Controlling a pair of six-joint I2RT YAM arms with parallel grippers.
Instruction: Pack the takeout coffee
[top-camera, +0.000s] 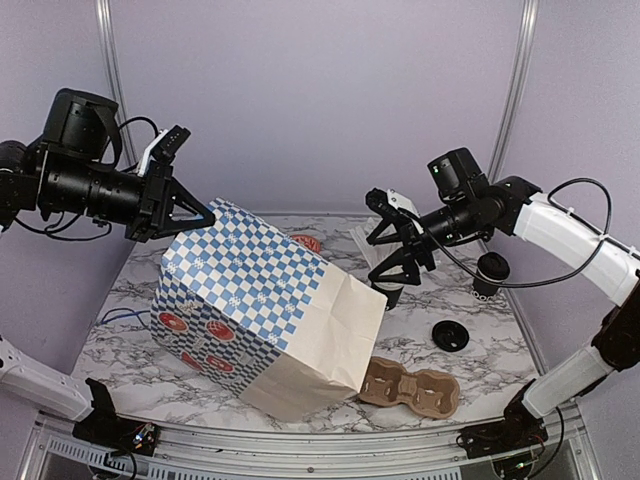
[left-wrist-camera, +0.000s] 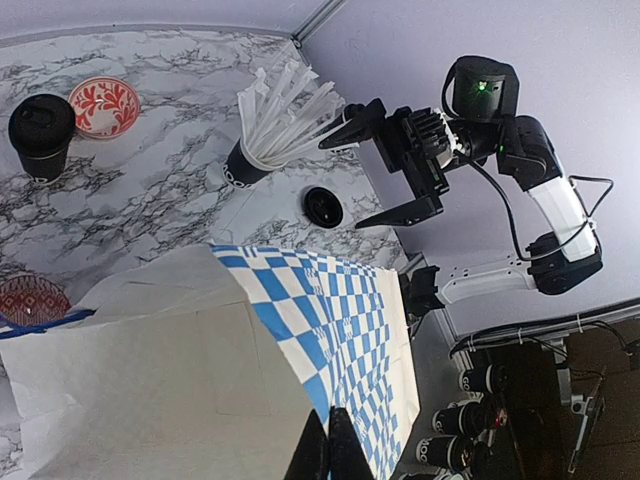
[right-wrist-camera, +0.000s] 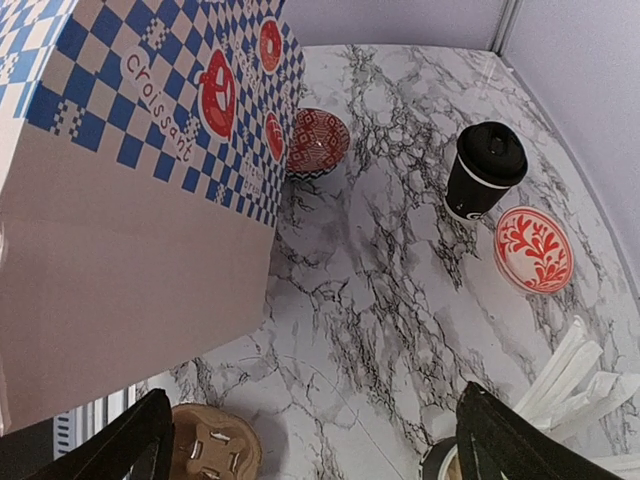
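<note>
Coffee cup (top-camera: 490, 272), lid on, stands upright on the bench (top-camera: 110, 345), well to the right of the checked paper bag (top-camera: 250, 290) in the top view. A loose lid (top-camera: 450, 335) lies flat between cup and bag, nearer you. Your left claw (top-camera: 208, 215) is pinched shut on the bag's top corner. Your right claw (top-camera: 388, 262) hangs wide open just right of the bag, holding nothing.

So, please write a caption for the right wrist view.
Open right pincer above marble table, with lidded black cup and checkered paper bag.
</note>
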